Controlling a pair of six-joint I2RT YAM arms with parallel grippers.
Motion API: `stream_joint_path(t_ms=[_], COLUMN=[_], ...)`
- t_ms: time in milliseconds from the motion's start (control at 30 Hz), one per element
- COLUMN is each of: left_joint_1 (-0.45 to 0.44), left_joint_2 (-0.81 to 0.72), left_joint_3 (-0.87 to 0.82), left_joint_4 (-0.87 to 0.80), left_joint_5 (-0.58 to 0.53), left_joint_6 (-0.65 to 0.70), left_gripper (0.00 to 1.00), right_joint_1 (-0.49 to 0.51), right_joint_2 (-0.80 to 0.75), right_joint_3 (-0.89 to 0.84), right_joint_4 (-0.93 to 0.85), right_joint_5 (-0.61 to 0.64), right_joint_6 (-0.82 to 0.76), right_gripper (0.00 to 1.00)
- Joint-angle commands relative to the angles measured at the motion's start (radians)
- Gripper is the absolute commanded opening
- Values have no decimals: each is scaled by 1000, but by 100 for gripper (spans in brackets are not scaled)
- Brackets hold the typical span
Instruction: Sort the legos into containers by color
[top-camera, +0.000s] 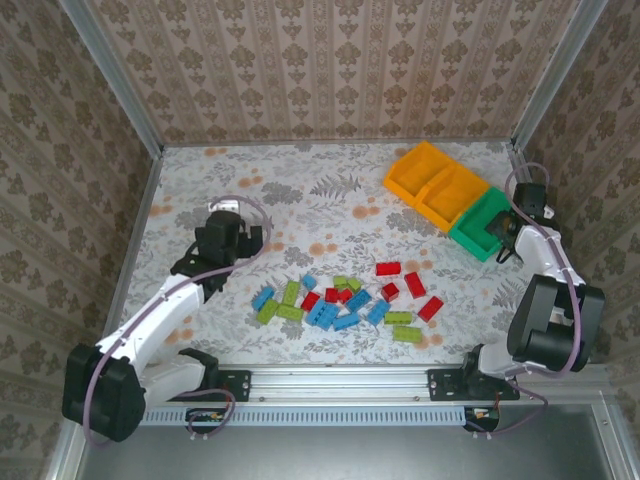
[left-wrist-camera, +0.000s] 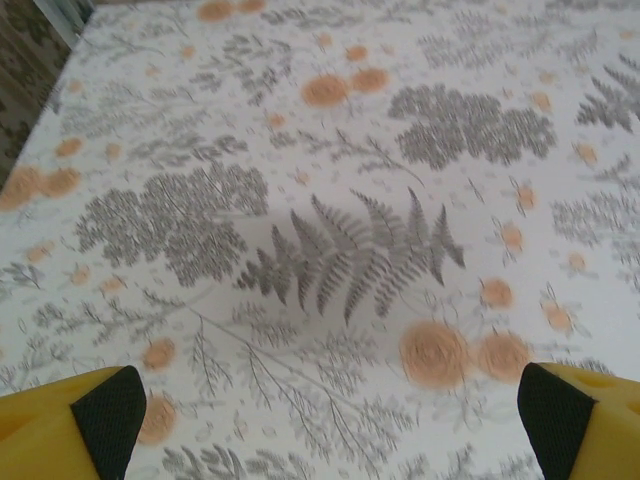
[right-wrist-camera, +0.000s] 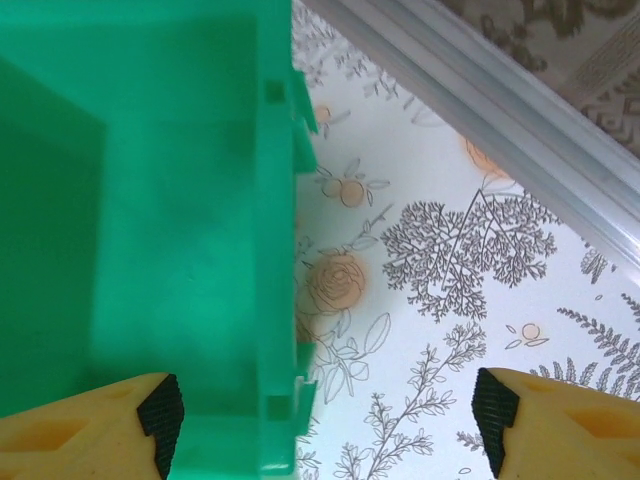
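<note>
Wall of green bin (right-wrist-camera: 275, 250) between open fingers of right claw (right-wrist-camera: 320, 410), not pinched yet. Squeeze slowly, then slide toward bricks (top-camera: 345, 298). Left claw (left-wrist-camera: 330, 410) wide open, empty.

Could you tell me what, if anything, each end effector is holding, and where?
Nothing held. The left end effector is open above the table; the right end effector, open, straddles the green bin wall without gripping.
</note>
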Motion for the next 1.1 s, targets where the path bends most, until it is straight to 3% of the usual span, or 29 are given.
stream_joint_path(t_ms=[0, 167, 267, 500, 733, 1067], left_joint_1=[-24, -76, -98, -134, -174, -231], left_joint_2=[-36, -69, -77, -80, -81, -81], left_joint_3=[-17, -57, -72, -77, -76, -78], left_joint_4=[-74, -75, -79, -88, -116, -188], left_joint_5=[-39, -30, -36, -49, -76, -79], left_joint_6=[-57, -90, -104, -135, -154, -238], left_gripper=[100, 100, 100, 100, 100, 100], right_joint_1=[-15, -12, 9, 161, 328, 470], right_joint_2=[70, 138, 159, 192, 249, 286], right_joint_3=[41, 68, 91, 131, 177, 219], right_joint_4=[-47, -14, -14, -18, 21, 41], right_joint_5=[-74, -121, -134, -83, -94, -115], right_joint_6=[-15, -23, -49, -93, -126, -199], right_gripper=[72, 60, 47, 21, 17, 17])
